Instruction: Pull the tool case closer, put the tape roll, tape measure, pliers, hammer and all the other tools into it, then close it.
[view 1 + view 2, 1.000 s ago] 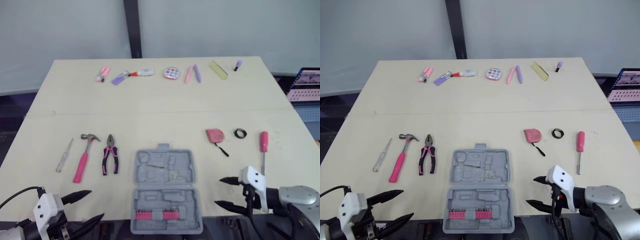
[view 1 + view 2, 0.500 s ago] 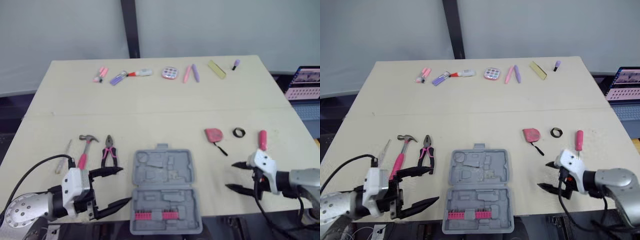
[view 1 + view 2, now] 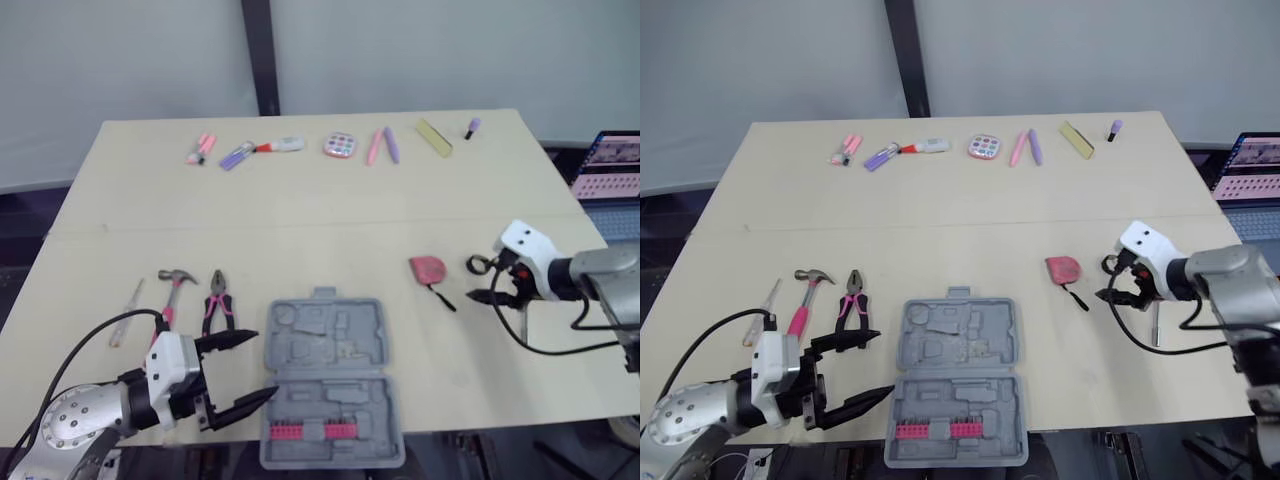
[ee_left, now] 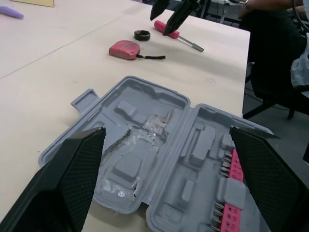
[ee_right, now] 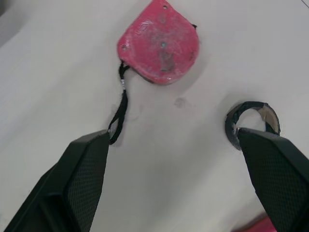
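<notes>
Since a second ago, my right gripper [image 3: 480, 280] is reaching out from the near edge and hovering, fingers spread, over the black tape roll [image 5: 230, 128], beside the pink tape measure [image 3: 428, 268] (strap lying loose). My left gripper [image 3: 262, 365], jaws wide apart, is closing in on the open grey tool case [image 3: 333, 380].

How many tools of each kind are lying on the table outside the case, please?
Screwdrivers: 2
Hammer: 1
Pliers: 1
Tape measure: 1
Tape roll: 1
Total: 6
</notes>
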Motion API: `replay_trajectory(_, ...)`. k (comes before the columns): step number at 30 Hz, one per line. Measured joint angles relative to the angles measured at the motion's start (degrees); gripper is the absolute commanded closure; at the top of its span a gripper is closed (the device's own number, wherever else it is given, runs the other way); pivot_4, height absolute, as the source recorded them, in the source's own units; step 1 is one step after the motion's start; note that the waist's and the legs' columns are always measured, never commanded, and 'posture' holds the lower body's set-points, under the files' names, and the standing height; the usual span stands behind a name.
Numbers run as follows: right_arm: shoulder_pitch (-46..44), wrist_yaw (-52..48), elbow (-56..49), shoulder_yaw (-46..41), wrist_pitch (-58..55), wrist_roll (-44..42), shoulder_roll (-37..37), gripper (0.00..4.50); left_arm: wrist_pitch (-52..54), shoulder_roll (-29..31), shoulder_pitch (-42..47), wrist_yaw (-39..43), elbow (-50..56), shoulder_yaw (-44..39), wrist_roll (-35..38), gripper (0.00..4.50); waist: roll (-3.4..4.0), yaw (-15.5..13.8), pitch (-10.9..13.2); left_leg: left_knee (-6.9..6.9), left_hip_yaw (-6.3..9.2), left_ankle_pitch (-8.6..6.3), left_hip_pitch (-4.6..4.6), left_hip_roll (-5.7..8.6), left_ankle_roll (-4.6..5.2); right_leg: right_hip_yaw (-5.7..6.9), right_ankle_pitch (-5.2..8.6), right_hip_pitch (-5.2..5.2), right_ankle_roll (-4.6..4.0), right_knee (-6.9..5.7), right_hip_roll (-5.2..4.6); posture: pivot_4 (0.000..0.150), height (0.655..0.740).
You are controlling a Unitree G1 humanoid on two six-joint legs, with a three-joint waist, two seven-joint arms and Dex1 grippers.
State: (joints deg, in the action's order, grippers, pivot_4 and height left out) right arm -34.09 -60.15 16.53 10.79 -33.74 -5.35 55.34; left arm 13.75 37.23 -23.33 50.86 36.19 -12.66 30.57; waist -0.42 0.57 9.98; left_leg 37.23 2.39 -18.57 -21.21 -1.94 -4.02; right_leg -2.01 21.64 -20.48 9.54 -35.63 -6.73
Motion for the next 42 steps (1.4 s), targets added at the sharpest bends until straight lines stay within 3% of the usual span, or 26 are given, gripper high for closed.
replay_trajectory(11,-10.41,2.2,20.59,2.53,4.89,6.85,-7.29,0.11,2.29,0.0,-1.62,-3.23,4.22,-0.32,-0.14,0.08,0.05,0.5,0.03,0.0,-0.01,0.01,-0.05,0.0,-0.02,0.0,0.0,-0.03,0.0,-0.01,-0.01,0.15,0.74)
replay_trajectory(36,-14.56,2.25,30.37,2.44,7.73,10.65,-11.24,0.11,2.04,-0.5,-2.34,-4.84,3.71,-0.19,-1.64,0.08,0.1,1.12,0.05,-0.02,-0.02,0.02,-0.05,0.0,-0.03,0.0,0.0,-0.04,0.0,0.0,-0.01,0.15,0.74)
replay_trajectory(42,-14.57,2.21,30.75,2.44,7.92,11.12,-11.42,2.93,1.04,-0.61,-3.01,-4.78,3.55,0.19,-1.85,0.0,0.1,1.15,0.05,-0.02,-0.03,0.01,-0.05,0.0,-0.03,0.0,0.0,-0.04,0.0,0.0,-0.01,0.15,0.74)
